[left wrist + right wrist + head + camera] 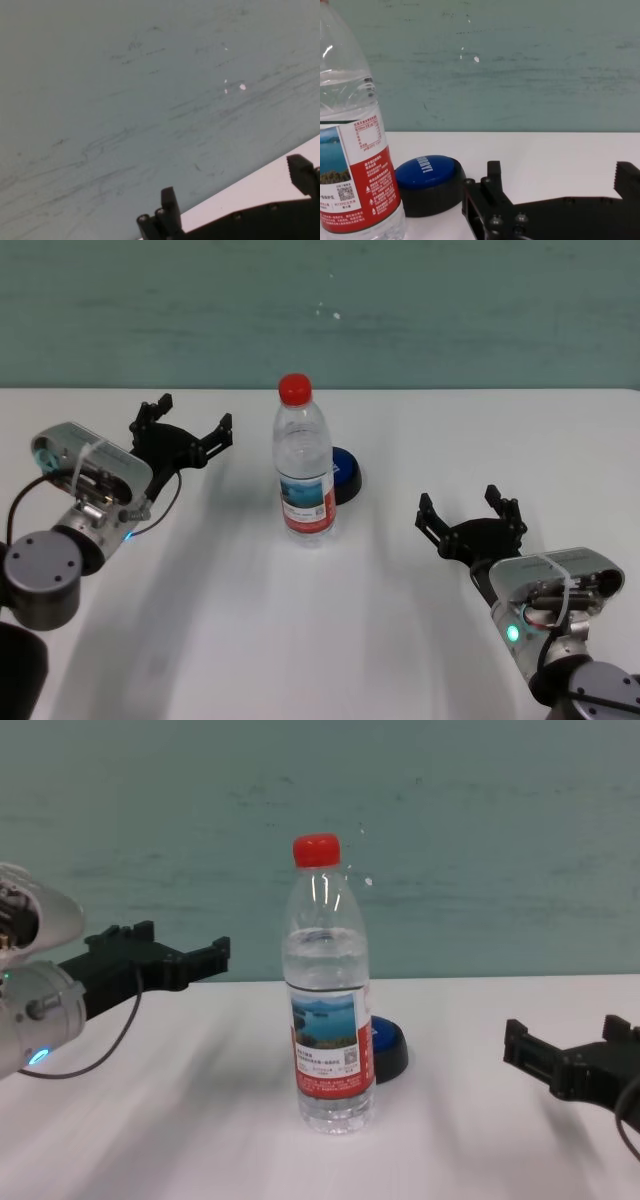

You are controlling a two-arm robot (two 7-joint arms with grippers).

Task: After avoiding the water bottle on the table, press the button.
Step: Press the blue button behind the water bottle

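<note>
The button point(344, 473) sits near the centre of the head view, a low blue dome on a black base, partly hidden behind the water bottle point(305, 465). In the right wrist view the button point(429, 181) shows more fully, just beside the bottle point(355, 155) at the lower left of that frame; whether the two touch is hard to tell from any angle. The bottle stands upright on the white bench point(400, 630), red cap on top, its red-and-white label with the lake picture facing the chest view point(327, 990), where the button point(385, 1050) peeks out at its lower right.

The right hand point(472, 522) hangs over the bench in the lower right of the head view, well apart from both bottle and button — its fingers spread wide and holding nothing. The chest view shows it point(572, 1055) low at the right edge, and its own wrist view shows the two dark fingers point(493, 176) parted at the bottom of the frame.

The left hand point(185, 430) is in the upper left of the head view, near the bench's far edge, also spread wide and empty. In the chest view it point(165, 955) sits at mid-left, raised above the bench; its wrist view takes in mostly the teal wall point(125, 100) and a strip of bench — one fingertip point(169, 200) at the bottom edge
</note>
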